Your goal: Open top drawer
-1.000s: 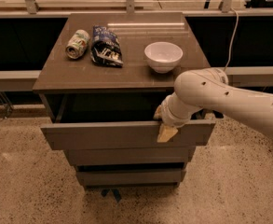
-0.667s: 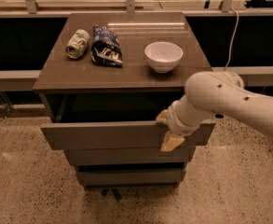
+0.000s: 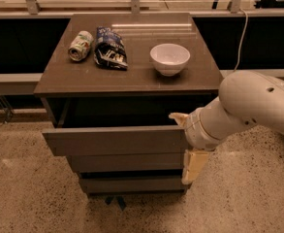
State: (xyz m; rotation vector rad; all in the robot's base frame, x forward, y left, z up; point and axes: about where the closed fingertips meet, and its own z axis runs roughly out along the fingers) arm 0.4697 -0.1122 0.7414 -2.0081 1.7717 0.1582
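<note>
The top drawer (image 3: 112,141) of the grey-brown cabinet stands pulled out toward the camera. Its flat front juts past the two narrower drawer fronts (image 3: 127,162) below, and its inside is dark. My gripper (image 3: 186,142) is at the right end of the top drawer's front, at its top edge, on the white arm (image 3: 258,101) that reaches in from the right. The arm covers the drawer's right corner.
On the cabinet top (image 3: 132,74) lie a can (image 3: 80,45) on its side, a dark snack bag (image 3: 110,47) and a white bowl (image 3: 170,58). A dark bench and railing run behind. A cable (image 3: 241,33) hangs at the right. Speckled floor surrounds the cabinet.
The top drawer has stayed where it was. My gripper and arm have moved to the right and nearer in the view.
</note>
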